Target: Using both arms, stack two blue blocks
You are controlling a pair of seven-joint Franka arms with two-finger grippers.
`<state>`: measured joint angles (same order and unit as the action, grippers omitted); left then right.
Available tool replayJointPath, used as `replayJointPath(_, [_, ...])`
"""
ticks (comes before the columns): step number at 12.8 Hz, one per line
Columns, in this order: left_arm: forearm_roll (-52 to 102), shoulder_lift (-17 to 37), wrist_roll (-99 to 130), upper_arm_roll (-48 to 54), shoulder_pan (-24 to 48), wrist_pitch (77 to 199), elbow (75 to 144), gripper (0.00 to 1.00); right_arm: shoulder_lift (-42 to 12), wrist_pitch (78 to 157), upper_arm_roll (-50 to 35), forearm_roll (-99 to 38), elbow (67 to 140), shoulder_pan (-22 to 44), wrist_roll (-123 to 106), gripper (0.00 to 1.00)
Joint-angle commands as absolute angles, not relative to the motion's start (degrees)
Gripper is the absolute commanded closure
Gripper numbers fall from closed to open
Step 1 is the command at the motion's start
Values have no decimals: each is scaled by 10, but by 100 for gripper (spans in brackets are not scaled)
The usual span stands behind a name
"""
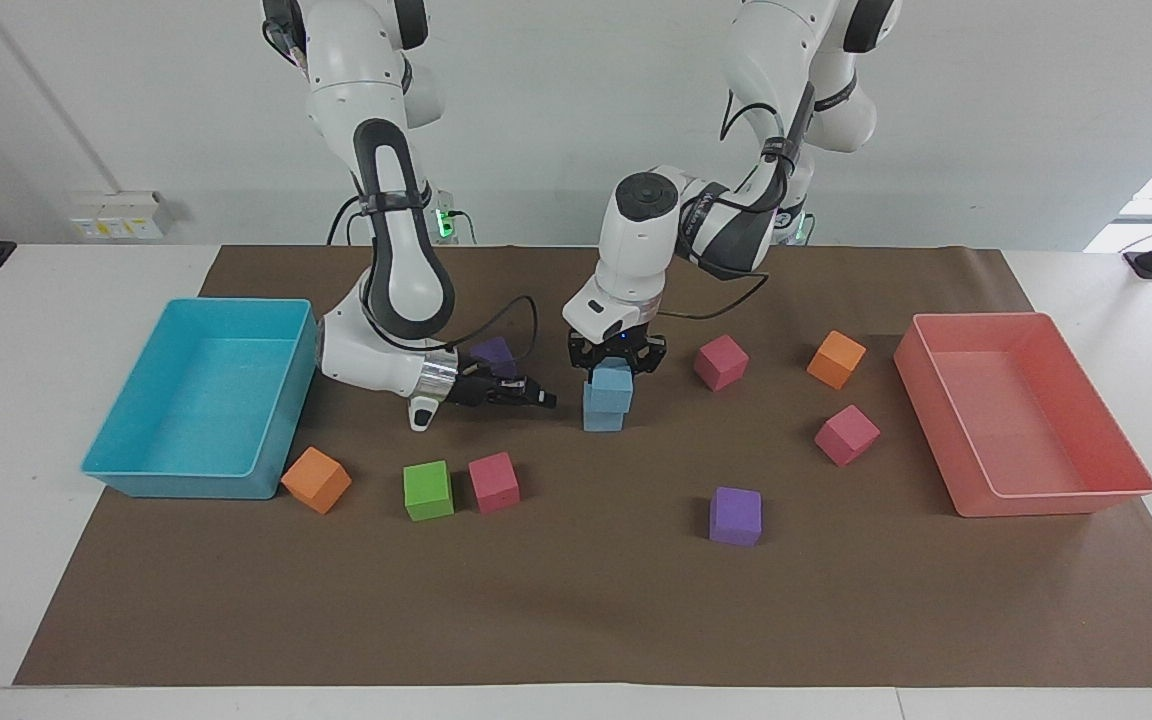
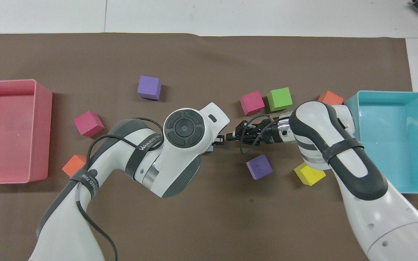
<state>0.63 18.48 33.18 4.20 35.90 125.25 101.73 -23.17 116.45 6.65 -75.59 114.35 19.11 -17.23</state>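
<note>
Two blue blocks stand stacked mid-table: the upper blue block [image 1: 613, 381] rests on the lower blue block [image 1: 603, 415]. My left gripper [image 1: 617, 362] comes straight down on the stack and is shut on the upper block. In the overhead view the left hand covers the stack; only a blue sliver [image 2: 210, 148] shows. My right gripper [image 1: 539, 398] is low over the mat, level with the stack and just beside it toward the right arm's end, pointing at it without touching; it also shows in the overhead view [image 2: 230, 137].
A turquoise bin [image 1: 176, 487] sits at the right arm's end, a red bin [image 1: 1046, 500] at the left arm's end. Loose cubes lie around: orange [image 1: 316, 480], green [image 1: 428, 490], pink [image 1: 493, 482], purple [image 1: 735, 516], pink [image 1: 846, 435], orange [image 1: 836, 359], pink [image 1: 721, 362], purple [image 1: 493, 352], yellow [image 2: 308, 174].
</note>
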Motion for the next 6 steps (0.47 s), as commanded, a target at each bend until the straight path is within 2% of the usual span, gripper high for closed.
replayJointPath(1, [1,190,346,33,371,1259,1012,89,-237,1151,62,-780,1147,184,-195,100])
replayJointPath(6, [1,192,346,33,371,1261,1015,88,-237,1156,62,-780,1150,187,-195,100])
